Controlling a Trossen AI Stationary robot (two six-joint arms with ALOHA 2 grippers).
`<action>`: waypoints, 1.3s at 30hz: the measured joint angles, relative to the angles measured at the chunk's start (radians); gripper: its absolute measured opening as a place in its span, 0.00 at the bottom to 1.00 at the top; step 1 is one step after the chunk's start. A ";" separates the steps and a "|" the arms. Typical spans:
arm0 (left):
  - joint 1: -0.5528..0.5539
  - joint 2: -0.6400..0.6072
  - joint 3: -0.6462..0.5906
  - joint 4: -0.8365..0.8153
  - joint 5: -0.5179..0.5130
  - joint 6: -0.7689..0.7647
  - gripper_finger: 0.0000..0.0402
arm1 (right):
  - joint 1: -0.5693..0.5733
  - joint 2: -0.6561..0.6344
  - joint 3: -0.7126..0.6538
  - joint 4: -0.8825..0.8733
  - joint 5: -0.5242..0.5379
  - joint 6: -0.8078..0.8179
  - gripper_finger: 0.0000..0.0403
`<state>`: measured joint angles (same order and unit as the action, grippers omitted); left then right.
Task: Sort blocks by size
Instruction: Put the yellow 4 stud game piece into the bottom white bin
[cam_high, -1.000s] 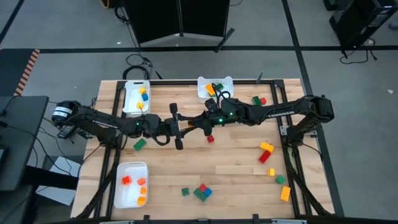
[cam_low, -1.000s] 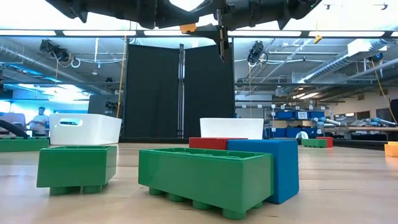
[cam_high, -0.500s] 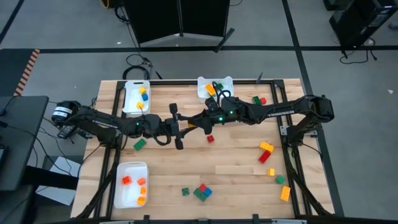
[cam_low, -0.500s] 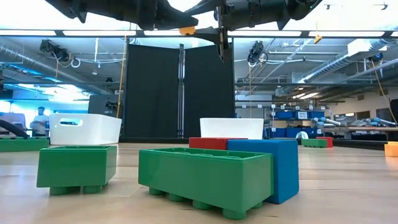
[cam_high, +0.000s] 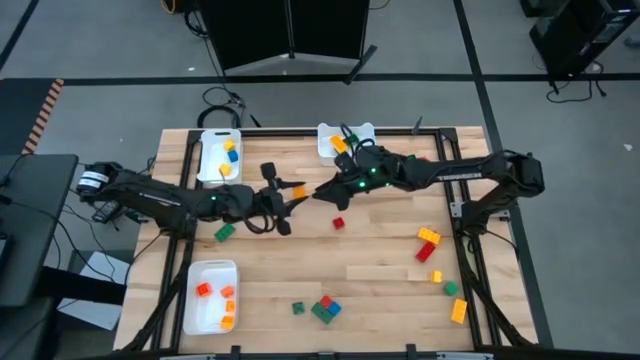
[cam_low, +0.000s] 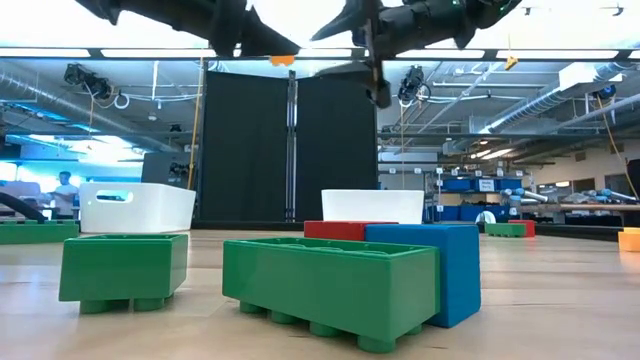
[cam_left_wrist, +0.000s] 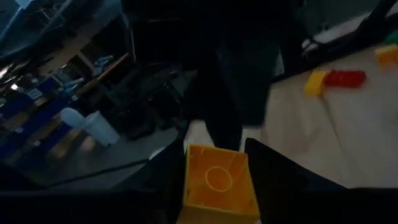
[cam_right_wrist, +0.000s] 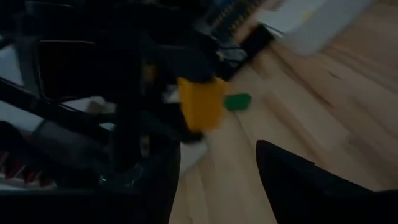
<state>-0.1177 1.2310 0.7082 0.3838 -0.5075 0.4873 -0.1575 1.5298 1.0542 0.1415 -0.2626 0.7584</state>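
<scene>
Two grippers sit raised above the middle of the table (cam_high: 380, 290), nearer its far edge. The left gripper (cam_high: 281, 197) is clamped on a small orange block (cam_left_wrist: 219, 185), which its wrist view shows pinched between the two dark fingers (cam_left_wrist: 273, 171). The right gripper (cam_high: 322, 192) is just beside it, apart from the block, with its fingers spread and nothing between them.

Other blocks lie scattered: a green one (cam_high: 224, 232) under the left arm, a red one (cam_high: 338, 222) near the middle, a green, blue and red cluster (cam_high: 324, 309) by the near edge, and yellow, red, orange and green pieces (cam_high: 428, 243) along the right side.

Three white trays hold sorted pieces: one at the far-left corner (cam_high: 206, 170), one at the far edge's middle (cam_high: 326, 135), one at the near-left corner (cam_high: 196, 313). The far-middle tray's contents are partly hidden by the right arm, seemingly orange and green.
</scene>
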 joint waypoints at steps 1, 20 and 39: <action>-0.006 -0.017 0.000 -0.037 -0.010 -0.002 0.40 | -0.005 -0.013 0.000 -0.037 0.000 -0.001 0.55; -0.151 -0.333 0.154 -1.158 -0.136 -1.006 0.40 | 0.062 -0.250 -0.159 -0.509 0.297 -0.082 0.54; -0.336 -0.062 0.399 -1.766 0.426 -2.201 0.40 | 0.070 -0.241 -0.320 -0.327 0.321 -0.103 0.54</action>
<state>-0.4536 1.1686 1.1073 -1.3820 -0.0814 -1.7141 -0.0872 1.2888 0.7341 -0.1853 0.0582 0.6559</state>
